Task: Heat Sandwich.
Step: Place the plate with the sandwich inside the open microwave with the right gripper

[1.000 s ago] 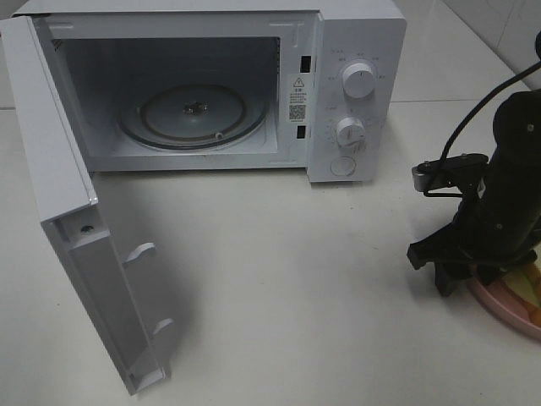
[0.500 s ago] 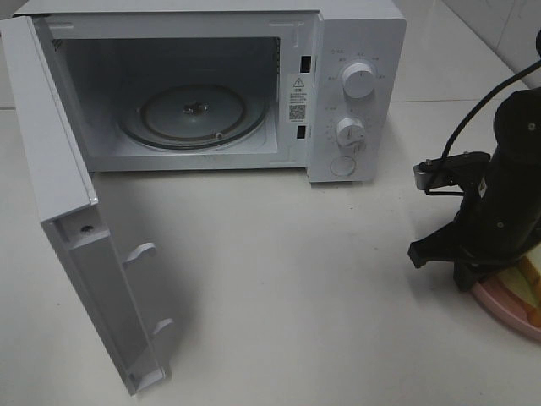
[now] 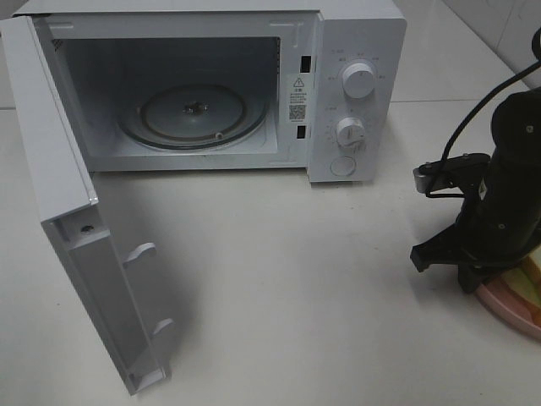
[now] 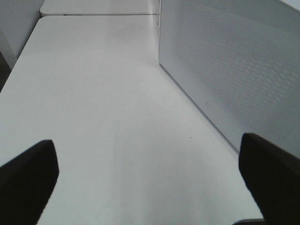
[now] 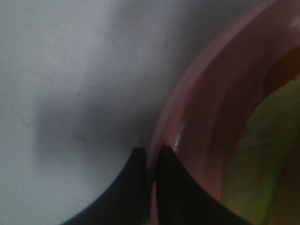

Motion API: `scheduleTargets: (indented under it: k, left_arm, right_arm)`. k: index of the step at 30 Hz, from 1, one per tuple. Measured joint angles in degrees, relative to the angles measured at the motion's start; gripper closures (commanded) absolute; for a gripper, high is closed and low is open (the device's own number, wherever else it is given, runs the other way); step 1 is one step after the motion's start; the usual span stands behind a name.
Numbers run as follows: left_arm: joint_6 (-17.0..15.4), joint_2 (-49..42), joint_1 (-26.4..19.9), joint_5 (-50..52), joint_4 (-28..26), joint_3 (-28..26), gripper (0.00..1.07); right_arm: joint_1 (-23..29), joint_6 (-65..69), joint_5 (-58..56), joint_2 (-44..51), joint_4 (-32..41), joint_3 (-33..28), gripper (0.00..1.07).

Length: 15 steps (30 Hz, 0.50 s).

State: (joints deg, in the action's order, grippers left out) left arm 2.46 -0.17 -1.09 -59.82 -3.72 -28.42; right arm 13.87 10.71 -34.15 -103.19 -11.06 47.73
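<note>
The sandwich (image 3: 533,274), white bread with a pale green filling (image 5: 262,154), lies on a round pink plate (image 3: 510,306) at the table's right edge, mostly hidden behind the black right arm. My right gripper (image 3: 473,284) points down at the plate's left side. Up close, its fingertips (image 5: 150,161) are shut on the pink plate rim (image 5: 197,112), one inside and one outside. My left gripper (image 4: 150,183) stands open over bare table beside the microwave's perforated side wall (image 4: 234,70); it does not show in the high view.
The white microwave (image 3: 355,51) stands at the back with its door (image 3: 76,245) swung wide open toward the front left. Its glass turntable (image 3: 193,114) is bare. Two dials (image 3: 358,82) sit on its right panel. White table (image 3: 287,279) lies between microwave and plate.
My right gripper has closed its fingers onto the plate's rim and shifted slightly right. The microwave and the plate have not moved.
</note>
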Motion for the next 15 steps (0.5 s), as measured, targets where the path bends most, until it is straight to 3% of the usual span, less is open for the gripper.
scheduleTargets:
  k: [8,15]
  left_arm:
    - [0.0,0.0,0.0,0.0,0.0,0.0,0.07]
    - [0.0,0.0,0.0,0.0,0.0,0.0,0.07]
  right_arm:
    - [4.0,6.4,-5.8,-0.1,-7.5,2.0,1.07]
    - [5.3,7.7,-6.7,0.7,-9.3,2.2,1.07]
